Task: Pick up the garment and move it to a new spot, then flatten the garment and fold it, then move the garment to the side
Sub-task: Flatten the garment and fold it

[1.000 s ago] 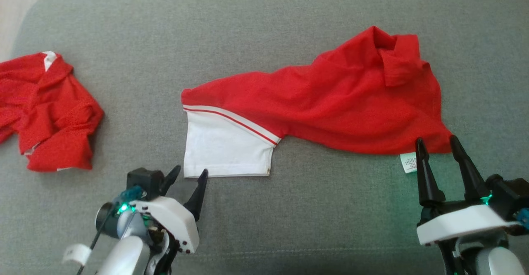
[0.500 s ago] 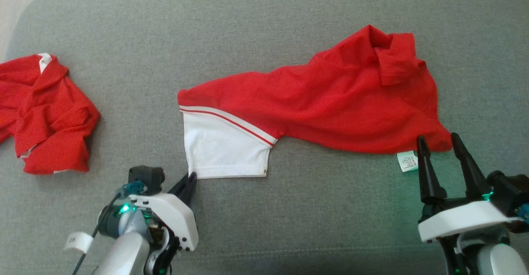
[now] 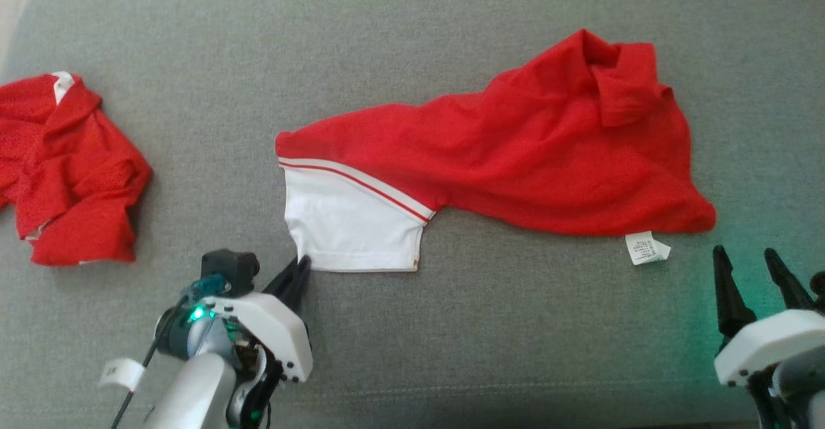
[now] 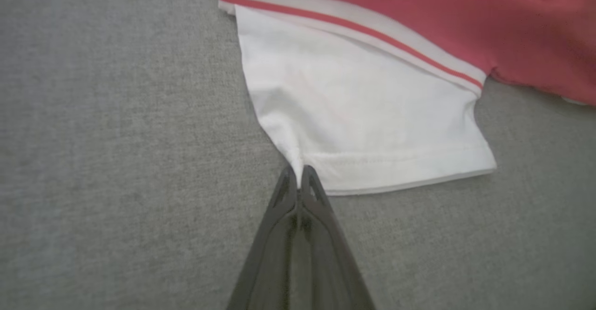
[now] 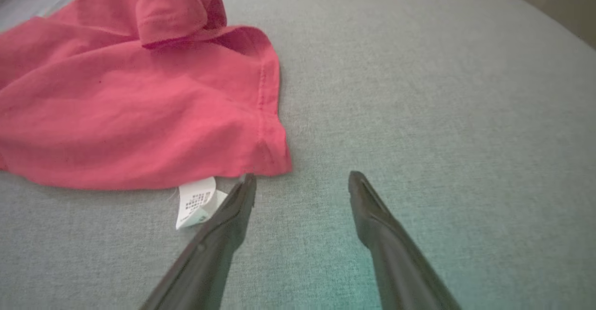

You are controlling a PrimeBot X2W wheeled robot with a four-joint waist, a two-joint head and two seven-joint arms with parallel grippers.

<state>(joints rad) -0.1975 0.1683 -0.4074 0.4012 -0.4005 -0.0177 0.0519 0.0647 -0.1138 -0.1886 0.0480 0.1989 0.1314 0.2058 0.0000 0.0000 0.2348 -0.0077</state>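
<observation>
- We see the red garment [image 3: 515,152] spread across the middle of the grey cushion [image 3: 193,62], with its bottom hem to our right and its white sleeve [image 3: 351,229] to our left.
- Our left tool [image 3: 298,266] is clamped on the sleeve's near corner.
- Our right tool [image 3: 744,258] stands with fingers apart, near the white label [image 3: 646,247].
- A second red garment [image 3: 71,171] lies crumpled, well apart at the left.
</observation>
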